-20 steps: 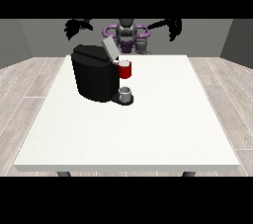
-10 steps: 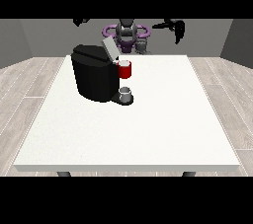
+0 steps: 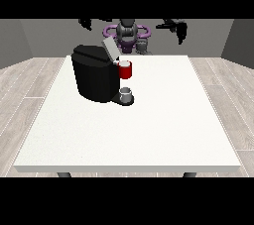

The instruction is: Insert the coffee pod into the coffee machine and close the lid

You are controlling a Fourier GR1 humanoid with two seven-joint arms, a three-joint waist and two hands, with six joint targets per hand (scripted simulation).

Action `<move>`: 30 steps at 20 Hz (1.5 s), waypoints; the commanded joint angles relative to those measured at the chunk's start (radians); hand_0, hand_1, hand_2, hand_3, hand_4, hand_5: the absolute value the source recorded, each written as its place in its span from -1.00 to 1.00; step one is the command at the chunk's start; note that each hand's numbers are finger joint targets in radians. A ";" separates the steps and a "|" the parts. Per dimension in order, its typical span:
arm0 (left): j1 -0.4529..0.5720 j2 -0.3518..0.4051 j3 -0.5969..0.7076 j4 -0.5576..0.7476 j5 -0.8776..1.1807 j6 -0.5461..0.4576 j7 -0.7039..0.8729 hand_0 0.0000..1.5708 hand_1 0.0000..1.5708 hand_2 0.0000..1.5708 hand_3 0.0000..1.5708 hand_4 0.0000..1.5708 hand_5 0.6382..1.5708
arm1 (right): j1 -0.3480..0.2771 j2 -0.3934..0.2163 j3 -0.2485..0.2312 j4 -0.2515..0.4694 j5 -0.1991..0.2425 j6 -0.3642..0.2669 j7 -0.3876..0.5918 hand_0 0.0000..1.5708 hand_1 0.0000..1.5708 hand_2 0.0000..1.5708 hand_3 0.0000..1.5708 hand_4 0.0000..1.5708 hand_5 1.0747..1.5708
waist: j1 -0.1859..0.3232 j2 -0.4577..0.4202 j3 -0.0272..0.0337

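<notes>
- Large white rectangular table (image 3: 149,130) is filling most of the front view; everything below is being placed relative to the black coffee machine.
- Boxy black coffee machine (image 3: 95,74) is standing on the table's far portion, toward the view's left of centre.
- Grey flat lid (image 3: 110,49) is tilting up at the machine's top, on its side toward the view's right; it is standing raised, not shut.
- Red cylindrical pod holder section (image 3: 125,70) is projecting from the machine's upper front, on the side toward the view's right, with a pale top that may be the coffee pod; I cannot tell for sure.
- Small grey cup (image 3: 127,93) is sitting on the machine's dark base, directly beneath the red section.
- No brand, label or writing is readable on the machine or anywhere else.
- Hand at the view's left (image 3: 86,22) is hanging in the air behind and above the machine, touching nothing; finger pose cannot be told.
- Hand at the view's right (image 3: 179,30) is hovering well apart from the machine, beyond the table's far edge, its dark fingers pointing downward and carrying nothing; whether curled or straight cannot be told.
</notes>
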 commanded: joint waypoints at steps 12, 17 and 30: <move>0.136 -0.012 -0.121 -0.331 0.105 0.091 0.121 -1.00 -1.00 -1.00 -1.00 -1.00 1.00 | -0.156 0.005 -0.071 0.216 -0.034 0.058 -0.089 -1.00 -1.00 -1.00 -1.00 -1.00 1.00 | -0.005 0.165 0.0002; 0.191 0.015 -0.121 -0.384 0.143 0.083 0.149 -1.00 -1.00 -1.00 -1.00 -1.00 1.00 | -0.251 0.003 -0.067 0.264 -0.013 0.046 -0.047 -1.00 -1.00 -1.00 -1.00 -1.00 1.00 | -0.012 0.188 0.0000; 0.175 0.061 -0.122 -0.471 0.212 0.077 0.150 -1.00 -1.00 -1.00 -1.00 -0.84 1.00 | -0.354 0.013 -0.063 0.385 0.055 0.028 -0.132 -1.00 -1.00 -1.00 -1.00 -0.95 1.00 | 0.006 0.278 0.0001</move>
